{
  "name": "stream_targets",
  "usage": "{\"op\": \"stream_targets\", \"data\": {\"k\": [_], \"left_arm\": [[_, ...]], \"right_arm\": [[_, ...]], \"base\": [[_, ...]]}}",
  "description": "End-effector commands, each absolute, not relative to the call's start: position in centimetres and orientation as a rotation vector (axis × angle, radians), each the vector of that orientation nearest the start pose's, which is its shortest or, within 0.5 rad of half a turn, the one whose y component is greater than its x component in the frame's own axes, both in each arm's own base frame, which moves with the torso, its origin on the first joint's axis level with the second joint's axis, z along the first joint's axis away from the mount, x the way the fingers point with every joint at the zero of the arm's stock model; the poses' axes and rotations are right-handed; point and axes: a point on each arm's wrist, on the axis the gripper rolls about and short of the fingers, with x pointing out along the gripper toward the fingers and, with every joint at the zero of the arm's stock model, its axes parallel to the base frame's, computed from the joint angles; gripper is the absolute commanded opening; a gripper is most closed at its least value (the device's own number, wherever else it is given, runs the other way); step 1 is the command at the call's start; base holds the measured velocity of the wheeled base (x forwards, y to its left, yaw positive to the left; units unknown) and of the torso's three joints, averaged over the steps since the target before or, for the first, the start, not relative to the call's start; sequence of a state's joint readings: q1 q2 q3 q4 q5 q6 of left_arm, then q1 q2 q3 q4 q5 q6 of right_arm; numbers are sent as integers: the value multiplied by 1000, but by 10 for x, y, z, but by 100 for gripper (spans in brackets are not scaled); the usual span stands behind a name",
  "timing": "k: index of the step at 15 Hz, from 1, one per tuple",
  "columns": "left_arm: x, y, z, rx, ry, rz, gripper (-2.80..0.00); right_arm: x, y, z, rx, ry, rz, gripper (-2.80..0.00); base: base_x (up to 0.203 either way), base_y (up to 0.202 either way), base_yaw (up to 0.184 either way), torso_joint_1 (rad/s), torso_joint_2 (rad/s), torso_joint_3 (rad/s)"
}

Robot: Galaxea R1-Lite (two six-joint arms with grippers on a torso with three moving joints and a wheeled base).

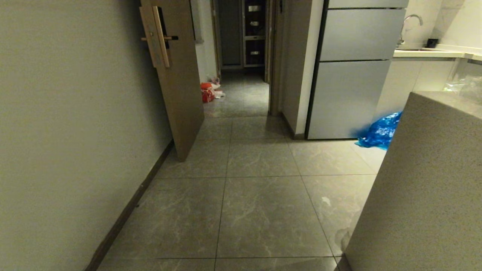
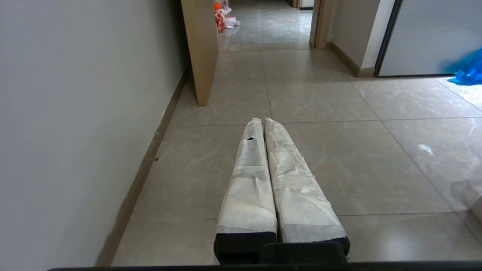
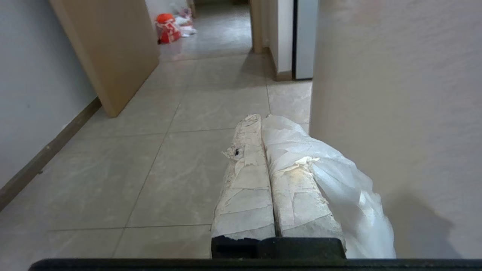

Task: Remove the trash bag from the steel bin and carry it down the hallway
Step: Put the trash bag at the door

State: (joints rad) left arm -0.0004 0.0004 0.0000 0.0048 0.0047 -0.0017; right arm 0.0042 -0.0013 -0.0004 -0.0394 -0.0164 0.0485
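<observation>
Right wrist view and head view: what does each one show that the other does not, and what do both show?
Only the right wrist view: the right gripper, shut on the trash bag, which drapes over one finger. Only the head view: the blue bag, a sink tap. Both: the hallway tiles, the open door, the red bag beyond it, the counter wall.

One blue bag (image 1: 380, 131), one open door (image 1: 177, 79), two grippers, one trash bag (image 3: 339, 180).

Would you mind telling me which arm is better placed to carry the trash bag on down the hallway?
Right. The right gripper is shut on the trash bag, which drapes over one finger. The left gripper is shut and empty. The hallway looks open ahead.
</observation>
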Motion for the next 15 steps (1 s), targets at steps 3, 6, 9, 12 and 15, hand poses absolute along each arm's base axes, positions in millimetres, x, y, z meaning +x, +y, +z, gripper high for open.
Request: {"op": "stream_targets", "data": {"k": [3, 6, 9, 12, 15], "left_arm": [[-23, 0, 74, -8, 8, 8, -280], [-23, 0, 75, -6, 5, 7, -280], [-23, 0, 75, -6, 6, 8, -280], [-23, 0, 75, -6, 6, 8, -280], [-23, 0, 75, -6, 5, 8, -280]], "right_arm": [[-23, -1, 80, 50, -42, -10, -280], [-23, -1, 79, 50, -43, -10, -280], [-23, -1, 80, 50, -42, -10, -280], [-23, -1, 80, 50, -42, -10, -280], [-23, -1, 80, 50, -42, -10, -280]], "base": [[0, 79, 3, 0, 3, -1], [0, 0, 0, 0, 0, 0], [182, 1, -3, 2, 5, 1], [188, 0, 3, 3, 5, 8], [194, 0, 3, 5, -1, 3]]}}
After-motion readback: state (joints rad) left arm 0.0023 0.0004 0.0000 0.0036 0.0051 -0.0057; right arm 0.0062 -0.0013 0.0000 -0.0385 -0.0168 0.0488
